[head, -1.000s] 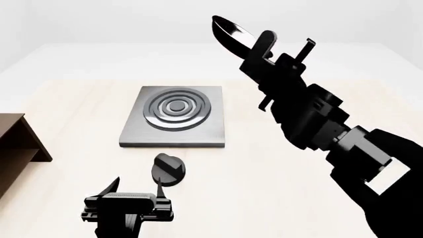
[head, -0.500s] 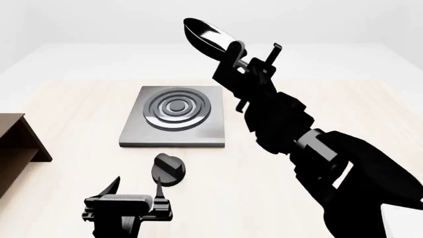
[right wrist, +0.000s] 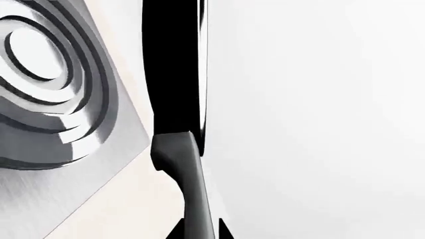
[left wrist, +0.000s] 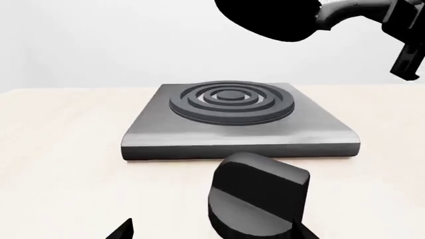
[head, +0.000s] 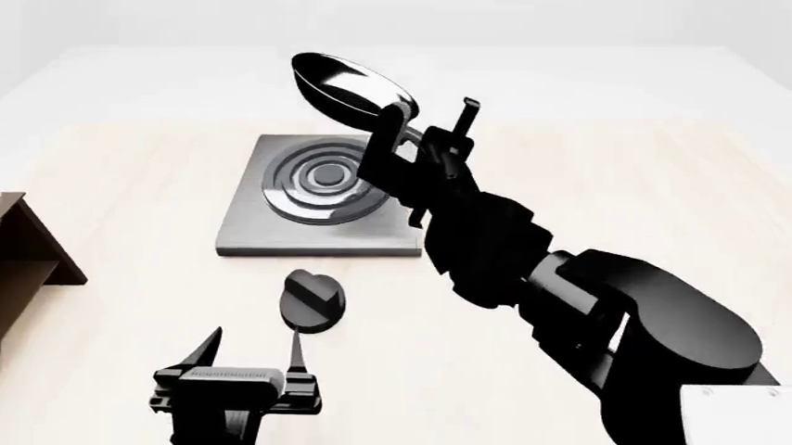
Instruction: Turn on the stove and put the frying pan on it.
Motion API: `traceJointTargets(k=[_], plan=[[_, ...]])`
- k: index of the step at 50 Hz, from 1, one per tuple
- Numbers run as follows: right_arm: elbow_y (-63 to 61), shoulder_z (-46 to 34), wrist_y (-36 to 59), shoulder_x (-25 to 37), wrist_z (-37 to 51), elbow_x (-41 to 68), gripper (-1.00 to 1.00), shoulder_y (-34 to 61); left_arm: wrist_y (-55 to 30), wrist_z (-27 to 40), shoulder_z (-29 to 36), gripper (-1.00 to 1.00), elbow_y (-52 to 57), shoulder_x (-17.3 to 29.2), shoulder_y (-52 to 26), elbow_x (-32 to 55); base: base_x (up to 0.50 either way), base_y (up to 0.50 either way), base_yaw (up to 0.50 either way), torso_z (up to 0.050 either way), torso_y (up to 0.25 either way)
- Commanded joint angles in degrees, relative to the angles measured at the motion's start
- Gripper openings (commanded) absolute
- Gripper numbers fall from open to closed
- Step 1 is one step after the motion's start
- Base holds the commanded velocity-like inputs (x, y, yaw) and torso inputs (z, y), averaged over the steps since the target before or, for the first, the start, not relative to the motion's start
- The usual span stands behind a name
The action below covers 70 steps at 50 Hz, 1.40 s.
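Nearest me, my left gripper [head: 254, 357] hangs with its fingers spread and nothing in them, just short of the knob [head: 310, 299], so I judge the stove [head: 248, 236] not yet switched on. Farther out, my right gripper [head: 427, 130] is clenched on the frying pan [head: 351, 85] by its handle, carrying it tilted above the stove's far corner. I can't read the knob's setting.
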<state>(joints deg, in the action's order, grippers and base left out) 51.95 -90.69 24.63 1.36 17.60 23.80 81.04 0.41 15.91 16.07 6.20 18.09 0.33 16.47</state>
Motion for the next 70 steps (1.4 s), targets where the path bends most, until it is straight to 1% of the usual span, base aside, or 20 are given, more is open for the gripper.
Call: traceJointTargets(k=[1, 10, 11, 30, 48, 65, 70], plan=[[-3.3, 1.7, 2.3, -1.4, 1.2, -8.1, -1.0, 0.6, 1.0, -1.9, -1.0, 1.0, -0.6, -1.0, 0.0, -0.9, 0.0, 0.0, 0.0, 0.0, -0.25], [-4.3, 1.6, 3.3, -1.4, 2.0, -9.9, -1.0, 0.2, 1.2, -1.8, -1.0, 1.0, -1.0, -1.1, 0.0, -0.5, 0.0, 0.0, 0.0, 0.0, -0.25], [-4.4, 1.5, 3.5, -1.4, 2.3, -10.2, -1.0, 0.2, 0.1, -1.0, -0.8, 1.0, -0.8, -1.1, -0.2, -1.2, -0.01, 0.0, 0.0, 0.0, 0.0], [-7.5, 1.3, 6.0, -1.4, 4.7, -13.8, -1.0, -0.9, 1.3, -2.5, -0.8, 1.0, -2.5, -1.0, -0.3, 0.9, 0.0, 0.0, 0.0, 0.0, 0.001], [-10.2, 0.9, 8.2, -1.4, 5.4, -19.6, -1.0, -4.3, 1.6, -2.4, -1.1, 1.0, -3.0, -0.6, -0.4, 1.6, 0.0, 0.0, 0.0, 0.0, 0.002], [-7.3, 0.5, 9.5, -1.4, 4.0, -25.0, -1.0, -6.7, 2.5, -2.0, -1.9, 1.0, -3.9, -0.2, -0.4, 2.3, 0.0, 0.0, 0.0, 0.0, 0.002], [-7.0, 0.6, 9.2, -1.4, 3.9, -25.0, -1.0, -7.3, 2.6, -2.0, -2.1, 1.0, -4.4, -0.1, -0.5, 2.6, 0.0, 0.0, 0.0, 0.0, 0.002]])
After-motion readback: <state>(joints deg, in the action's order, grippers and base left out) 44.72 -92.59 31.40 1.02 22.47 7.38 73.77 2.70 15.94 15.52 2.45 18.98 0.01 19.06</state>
